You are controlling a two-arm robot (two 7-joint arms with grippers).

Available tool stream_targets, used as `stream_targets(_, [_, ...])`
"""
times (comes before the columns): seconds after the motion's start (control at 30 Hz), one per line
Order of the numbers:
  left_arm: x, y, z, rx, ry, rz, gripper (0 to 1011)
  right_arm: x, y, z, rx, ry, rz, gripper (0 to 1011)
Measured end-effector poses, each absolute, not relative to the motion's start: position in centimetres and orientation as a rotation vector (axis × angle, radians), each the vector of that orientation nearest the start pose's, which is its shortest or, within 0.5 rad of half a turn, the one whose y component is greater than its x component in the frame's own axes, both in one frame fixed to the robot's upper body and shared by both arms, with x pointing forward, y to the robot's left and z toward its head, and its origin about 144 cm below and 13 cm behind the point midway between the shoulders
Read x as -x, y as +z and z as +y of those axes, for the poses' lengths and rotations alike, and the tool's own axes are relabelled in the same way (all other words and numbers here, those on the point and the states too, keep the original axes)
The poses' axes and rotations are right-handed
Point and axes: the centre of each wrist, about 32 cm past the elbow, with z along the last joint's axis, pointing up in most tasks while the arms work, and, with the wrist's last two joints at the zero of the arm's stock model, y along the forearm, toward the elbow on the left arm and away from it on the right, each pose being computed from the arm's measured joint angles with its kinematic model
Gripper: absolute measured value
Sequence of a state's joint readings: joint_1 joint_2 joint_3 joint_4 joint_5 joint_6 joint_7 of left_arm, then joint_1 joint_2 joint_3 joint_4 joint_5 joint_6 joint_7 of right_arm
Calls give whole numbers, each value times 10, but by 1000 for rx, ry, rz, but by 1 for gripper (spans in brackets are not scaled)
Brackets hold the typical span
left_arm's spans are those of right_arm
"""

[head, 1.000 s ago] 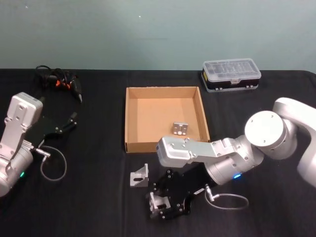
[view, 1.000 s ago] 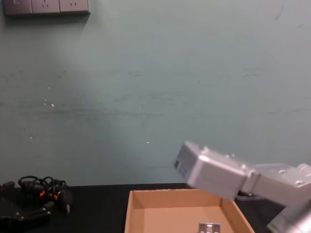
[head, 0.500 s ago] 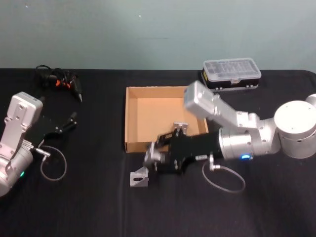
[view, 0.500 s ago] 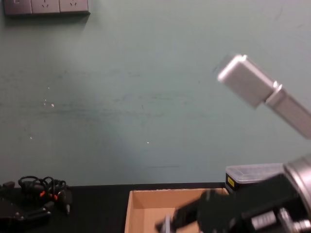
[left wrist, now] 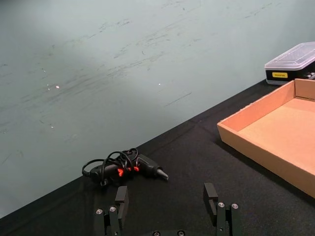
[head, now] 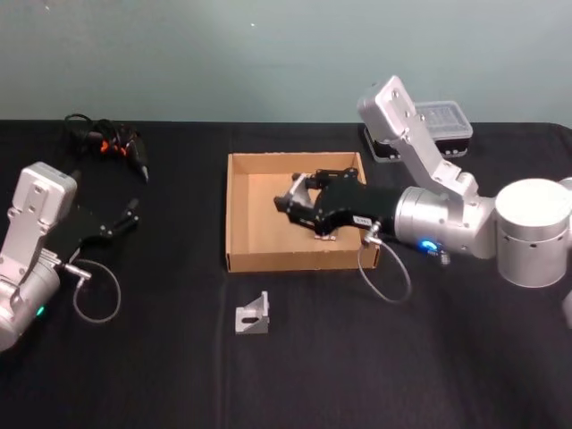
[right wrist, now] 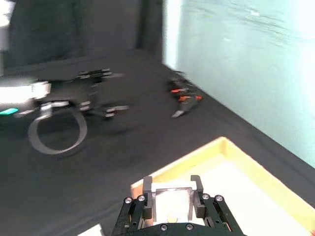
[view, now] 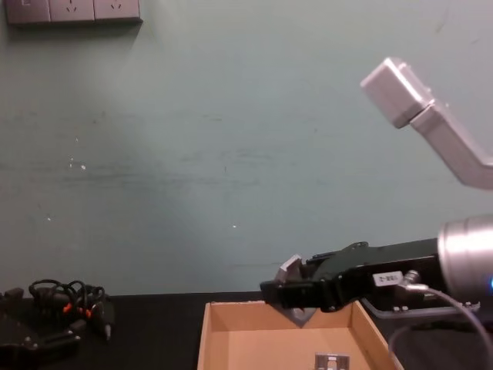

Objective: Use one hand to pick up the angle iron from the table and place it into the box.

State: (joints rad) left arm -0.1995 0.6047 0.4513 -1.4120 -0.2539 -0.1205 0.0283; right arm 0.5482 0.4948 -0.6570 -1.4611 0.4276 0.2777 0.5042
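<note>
My right gripper point(head: 295, 198) hovers over the tan cardboard box point(head: 259, 223), shut on a silver angle iron point(head: 302, 185). The right wrist view shows that angle iron point(right wrist: 172, 197) clamped between the two black fingers, above the box's rim point(right wrist: 221, 147). From the chest, the held angle iron point(view: 290, 267) hangs just above the box's back wall point(view: 254, 310). Another angle iron point(view: 331, 361) lies inside the box. A further angle iron point(head: 253, 315) stands on the black table point(head: 179, 357) in front of the box. My left gripper point(left wrist: 166, 199) is parked open at the left.
A clear-lidded plastic case point(head: 438, 121) sits behind the box at the right, partly behind my right arm. A tangle of black cables with red bits point(head: 105, 143) lies at the back left. A loose cable loop point(head: 94, 299) hangs by the left arm.
My right gripper has risen from the table's front with the angle iron and swung back and up, from beside the box's front wall to over its inside. The left arm stayed put.
</note>
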Motion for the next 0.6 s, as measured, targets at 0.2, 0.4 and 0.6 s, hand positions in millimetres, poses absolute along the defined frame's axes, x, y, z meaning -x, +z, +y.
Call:
stream_targets(0.2, [-489,1140,310,-305,1248,-285,1000,-562,1231,-197,312,-734,17,452])
stream_targets(0.4, [-489,1140,310,-304,1248,-285,1000,-573,1218,-179,316,-805,82,452])
stream_targets(0.6, [-489,1140,310,-304,1248,-285,1000,-581,1210,-169,330,-826,114,452])
